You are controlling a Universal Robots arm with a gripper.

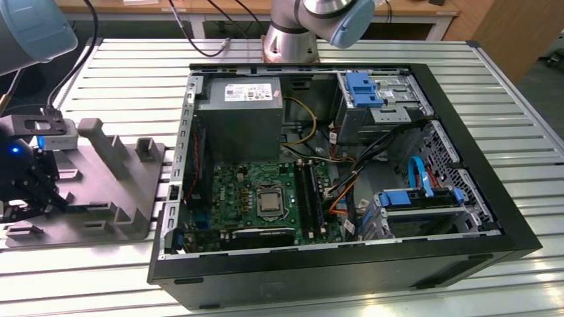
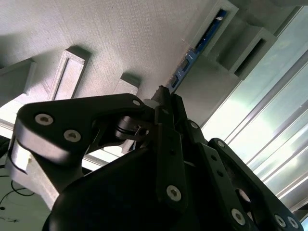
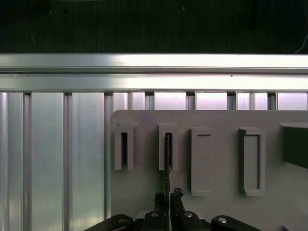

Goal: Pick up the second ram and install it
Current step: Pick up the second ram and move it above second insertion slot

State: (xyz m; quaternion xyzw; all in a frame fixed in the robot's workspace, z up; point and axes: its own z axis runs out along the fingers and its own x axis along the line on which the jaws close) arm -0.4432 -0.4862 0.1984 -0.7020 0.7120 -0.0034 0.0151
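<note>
Hand [image 2: 162, 98] clamped on second ram [image 2: 198, 47], edge-up in grey holder [image 3: 216, 159] slot.

Hand [image 2: 162, 95] pinching second ram [image 2: 208, 32] in grey block [image 2: 120, 38] slot

Under the smooth black jaws, the block [image 3: 216, 163] is matt, fine-grained grey plastic, the ram [image 2: 198, 48] glossy blue board, the worktop [image 3: 48, 159] ribbed bright metal.
</note>
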